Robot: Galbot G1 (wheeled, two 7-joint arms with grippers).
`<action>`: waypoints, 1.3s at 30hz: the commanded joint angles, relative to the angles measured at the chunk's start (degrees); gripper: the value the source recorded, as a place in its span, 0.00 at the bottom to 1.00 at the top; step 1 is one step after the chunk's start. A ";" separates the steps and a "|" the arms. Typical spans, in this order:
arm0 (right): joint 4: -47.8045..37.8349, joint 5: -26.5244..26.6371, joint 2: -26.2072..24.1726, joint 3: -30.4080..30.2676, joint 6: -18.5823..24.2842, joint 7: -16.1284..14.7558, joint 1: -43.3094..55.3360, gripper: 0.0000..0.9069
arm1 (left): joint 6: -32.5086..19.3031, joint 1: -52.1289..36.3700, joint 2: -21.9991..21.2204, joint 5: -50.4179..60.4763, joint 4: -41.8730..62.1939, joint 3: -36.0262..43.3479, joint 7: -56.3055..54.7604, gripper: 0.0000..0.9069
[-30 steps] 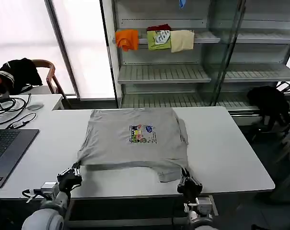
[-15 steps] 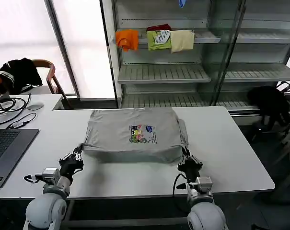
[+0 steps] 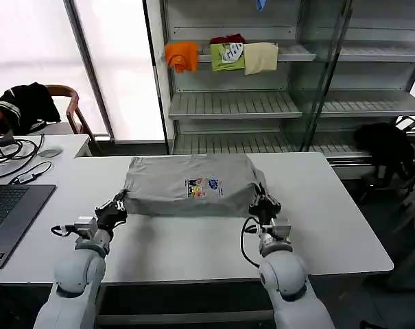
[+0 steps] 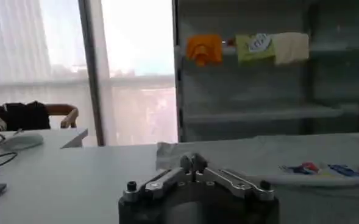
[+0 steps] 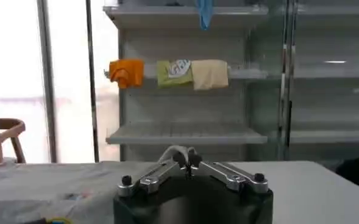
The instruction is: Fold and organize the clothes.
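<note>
The light grey T-shirt [image 3: 190, 185] lies on the white table [image 3: 193, 240] with its colourful chest print facing up and its near hem lifted and carried back over the body. My left gripper [image 3: 120, 200] is shut on the hem's left corner. My right gripper [image 3: 261, 200] is shut on the right corner. Seen from the left wrist, the grey T-shirt [image 4: 277, 155] spreads beyond my pinched left gripper [image 4: 193, 162]. From the right wrist, a tuft of grey T-shirt cloth [image 5: 170, 151] sticks up between the tips of my right gripper [image 5: 188, 157].
A laptop [image 3: 8, 212] and cables [image 3: 12, 147] sit at the left. A chair with a black garment [image 3: 29, 103] stands behind them. Shelving [image 3: 262, 103] beyond the table holds orange, green and cream folded cloths [image 3: 221, 57]. Another black garment [image 3: 389, 147] hangs at the right.
Both grippers have moved away from the table's near edge toward the shelving, carrying the shirt's hem up over its body. The visible shirt has become shorter front to back.
</note>
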 commanded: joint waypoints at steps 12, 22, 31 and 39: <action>-18.95 -1.91 3.57 -0.89 -0.37 -1.32 12.03 0.00 | 1.84 -11.30 0.80 1.17 15.95 2.09 -0.69 0.02; -24.33 7.83 7.57 0.55 -3.00 1.04 15.00 1.00 | 3.74 -11.75 -0.06 1.60 15.88 2.52 -1.72 1.00; -22.80 10.76 8.99 0.33 2.12 12.36 15.59 1.00 | 8.37 -9.50 -0.51 -0.50 10.31 2.43 -4.98 1.00; -15.76 10.77 7.34 -0.78 -1.60 13.12 13.04 1.00 | 8.76 -6.97 -0.95 -0.15 4.94 2.42 -5.72 1.00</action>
